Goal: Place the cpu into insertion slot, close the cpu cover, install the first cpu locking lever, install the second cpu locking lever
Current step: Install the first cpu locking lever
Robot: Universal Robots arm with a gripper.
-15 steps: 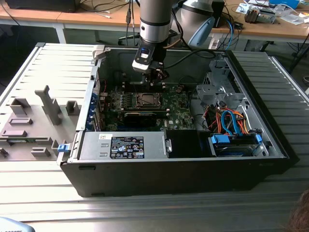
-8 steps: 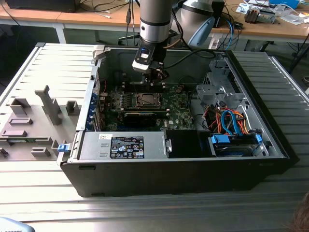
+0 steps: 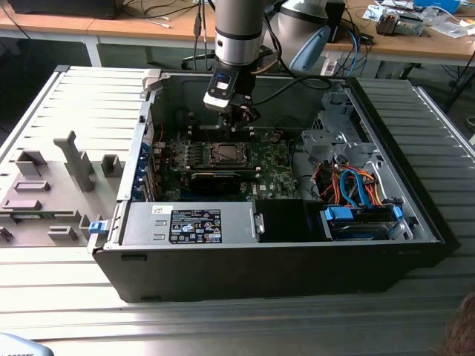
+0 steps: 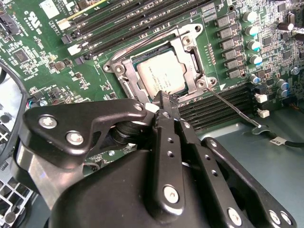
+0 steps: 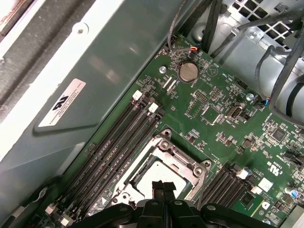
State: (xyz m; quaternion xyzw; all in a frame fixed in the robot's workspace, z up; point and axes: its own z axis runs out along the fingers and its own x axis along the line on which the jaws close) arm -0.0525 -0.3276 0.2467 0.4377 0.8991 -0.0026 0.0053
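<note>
Claw (image 4: pixel 164 100) is pinched narrow, nothing visible between the tips, parked right at one edge of the socket (image 4: pixel 118 71) near the middle of the board (image 4: pixel 42 71). Chip (image 4: pixel 160 76) lies flat inside, cover (image 4: pixel 191 57) down around its edges. Tight spot: memory slots (image 4: pixel 133 21) crowd two sides, capacitors (image 4: pixel 251 31) line a third. One thin lever (image 4: pixel 232 107) pokes out toward the board edge, bare case wall (image 4: pixel 266 166) beyond.
</note>
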